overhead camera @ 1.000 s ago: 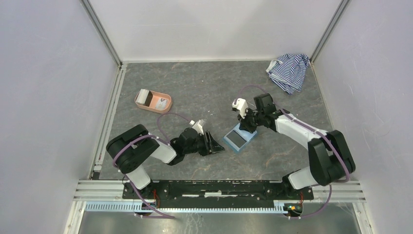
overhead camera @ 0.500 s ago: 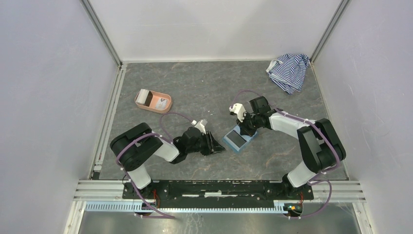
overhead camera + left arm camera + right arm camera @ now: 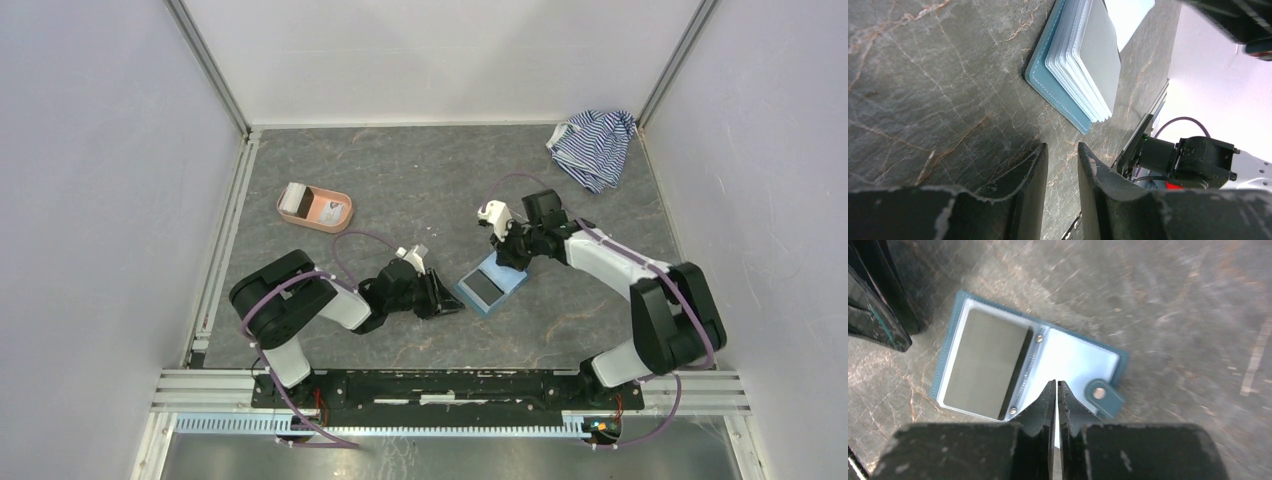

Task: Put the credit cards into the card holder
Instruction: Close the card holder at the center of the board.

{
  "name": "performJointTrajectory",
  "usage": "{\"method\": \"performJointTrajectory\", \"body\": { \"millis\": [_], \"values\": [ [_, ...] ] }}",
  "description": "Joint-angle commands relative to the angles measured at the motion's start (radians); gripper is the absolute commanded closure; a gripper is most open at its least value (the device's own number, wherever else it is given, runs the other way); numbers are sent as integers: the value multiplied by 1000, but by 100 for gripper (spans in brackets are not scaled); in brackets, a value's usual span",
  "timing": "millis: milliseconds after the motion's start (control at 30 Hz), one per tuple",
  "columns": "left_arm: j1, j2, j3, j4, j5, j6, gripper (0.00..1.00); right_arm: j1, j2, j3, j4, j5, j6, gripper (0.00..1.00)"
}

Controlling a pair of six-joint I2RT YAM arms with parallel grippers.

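Note:
The teal card holder (image 3: 491,282) lies open on the table, light blue inside (image 3: 1075,362). A grey credit card (image 3: 984,361) sits in its left sleeve, and its snap tab (image 3: 1104,397) sticks out at the right. My right gripper (image 3: 1056,382) is shut, its tips over the holder's right half, with nothing seen between them. My left gripper (image 3: 1062,146) lies low on the table just left of the holder's stacked sleeves (image 3: 1083,65), jaws narrowly open and empty. A whitish-grey credit card (image 3: 294,201) rests at the left end of the pink tray.
The salmon-pink oval tray (image 3: 340,222) stands at the left rear of the table. A blue-and-white striped cloth (image 3: 594,145) lies in the back right corner. Grey walls close the table on three sides.
The left jaws have narrowed and that gripper has crept slightly toward the holder. The right gripper swung a little left, then back; the holder stays put.

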State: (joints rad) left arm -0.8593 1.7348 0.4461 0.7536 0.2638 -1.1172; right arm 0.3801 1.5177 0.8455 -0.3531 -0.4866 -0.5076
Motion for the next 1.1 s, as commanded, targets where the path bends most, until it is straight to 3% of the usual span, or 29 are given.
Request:
{"method": "performJointTrajectory", "body": {
  "millis": [0,167,333,633,767,800,833,1067],
  "values": [
    [-27,34,-37,-180,-59,-56,63,-16,-127,2,75,39,21,89],
    [-57,64,-42,-119,-69,-108,63,-47,-101,-19,81,17,36,88],
    [-59,89,-137,119,-73,-142,59,-112,-50,-17,37,-57,6,84],
    [-61,117,-173,274,-101,-136,36,-138,12,-20,35,-22,1,80],
    [-64,172,-177,342,-106,-171,30,-158,6,-23,23,-65,-18,71],
    [-64,181,-185,367,-112,-184,20,-163,-3,-23,19,-82,-28,69],
    [-67,197,-190,389,-119,-197,3,-167,-16,-26,12,-101,-38,66],
    [-93,256,-176,416,-162,-240,0,-173,-62,-51,25,-92,-58,59]
  ]
}}
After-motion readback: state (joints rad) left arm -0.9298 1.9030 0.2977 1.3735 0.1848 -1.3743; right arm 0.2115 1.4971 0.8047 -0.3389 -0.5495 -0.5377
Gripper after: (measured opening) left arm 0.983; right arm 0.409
